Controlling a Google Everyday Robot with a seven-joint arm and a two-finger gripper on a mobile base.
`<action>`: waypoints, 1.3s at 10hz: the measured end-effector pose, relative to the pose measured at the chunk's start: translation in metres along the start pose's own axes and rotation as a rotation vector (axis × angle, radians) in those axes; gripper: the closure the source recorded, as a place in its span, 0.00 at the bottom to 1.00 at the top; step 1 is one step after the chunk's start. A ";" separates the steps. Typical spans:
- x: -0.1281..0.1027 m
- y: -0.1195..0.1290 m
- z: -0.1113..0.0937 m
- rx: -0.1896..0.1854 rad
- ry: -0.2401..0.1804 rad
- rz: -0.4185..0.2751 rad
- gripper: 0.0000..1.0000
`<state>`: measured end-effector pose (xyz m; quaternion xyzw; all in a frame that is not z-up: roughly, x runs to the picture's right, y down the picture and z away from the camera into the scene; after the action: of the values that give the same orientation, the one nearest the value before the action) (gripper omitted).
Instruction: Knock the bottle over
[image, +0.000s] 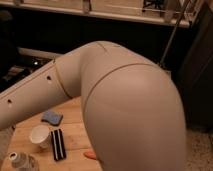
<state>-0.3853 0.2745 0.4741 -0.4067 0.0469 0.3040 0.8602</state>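
Note:
The clear bottle (20, 161) with a whitish cap stands upright at the bottom left corner of the wooden table (75, 131). A white cup (40, 136) stands just right of it and a little farther back. My beige arm (120, 105) fills most of the view and runs out past the left edge above the table. My gripper is out of view beyond that left edge.
A black bar with a light stripe (58, 144) lies right of the cup. A blue sponge (52, 118) lies behind them. An orange carrot tip (90, 155) shows at the arm's lower edge. Dark shelving stands behind the table.

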 end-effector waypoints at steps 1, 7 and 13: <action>0.000 0.005 0.006 -0.043 0.024 -0.016 1.00; 0.002 -0.026 0.048 -0.050 0.128 -0.049 1.00; -0.026 -0.100 0.074 0.083 0.088 0.154 1.00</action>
<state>-0.3626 0.2673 0.5996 -0.3788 0.1285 0.3488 0.8476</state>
